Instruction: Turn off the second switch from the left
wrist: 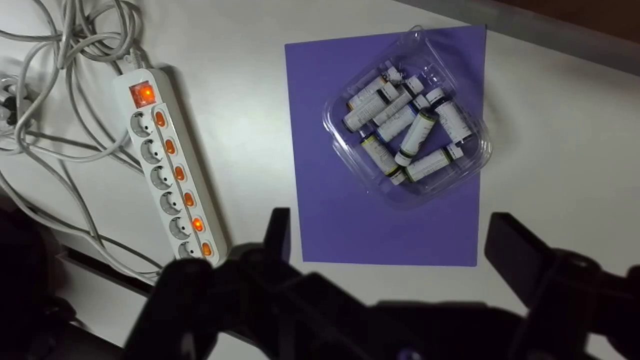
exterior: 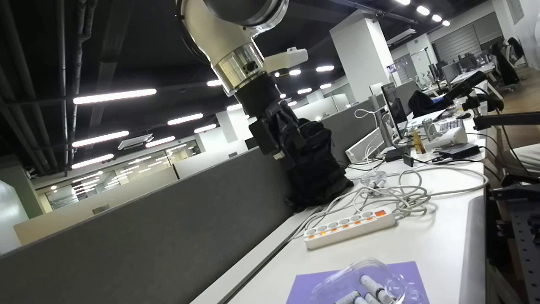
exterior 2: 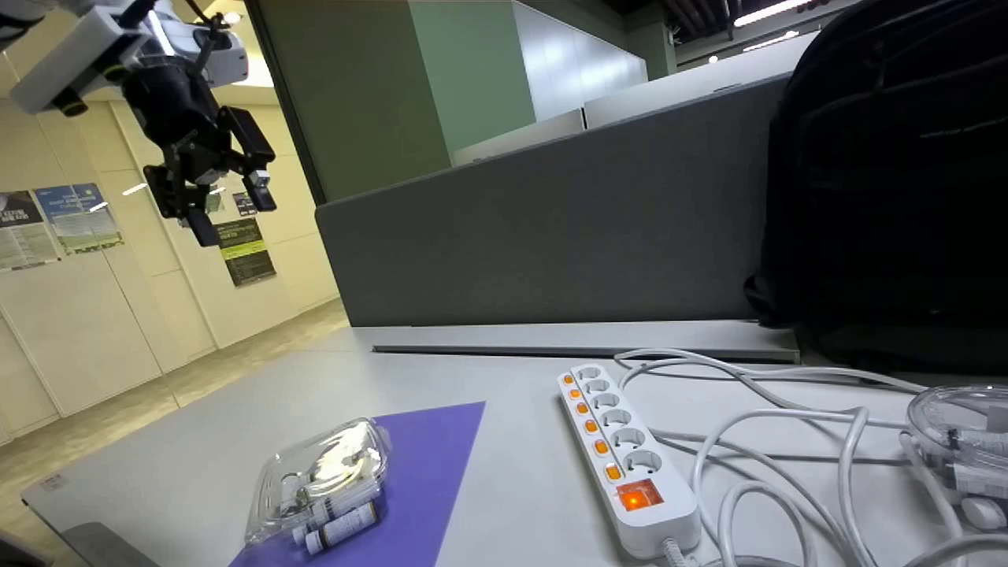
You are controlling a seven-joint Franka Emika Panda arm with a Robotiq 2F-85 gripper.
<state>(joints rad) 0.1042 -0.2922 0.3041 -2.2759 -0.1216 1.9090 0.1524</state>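
A long white power strip (wrist: 172, 185) lies on the table and shows in both exterior views (exterior: 350, 232) (exterior 2: 630, 465). It has a row of small orange rocker switches beside its sockets and a larger lit red main switch at the cable end. The second switch from the left (wrist: 198, 224) glows brighter than its neighbours in the wrist view and in an exterior view (exterior: 322, 233). It also shows in an exterior view (exterior 2: 575, 394). My gripper (wrist: 391, 220) is open and empty, high above the table, with the strip off to its left in the wrist view.
A transparent plastic box (wrist: 407, 120) of small bottles stands on a purple sheet (wrist: 345, 230). Tangled white cables (wrist: 75, 55) lie around the strip. A black backpack (exterior: 316, 169) leans against the grey partition (exterior: 211, 211). A transparent container (exterior 2: 961, 441) stands among the cables.
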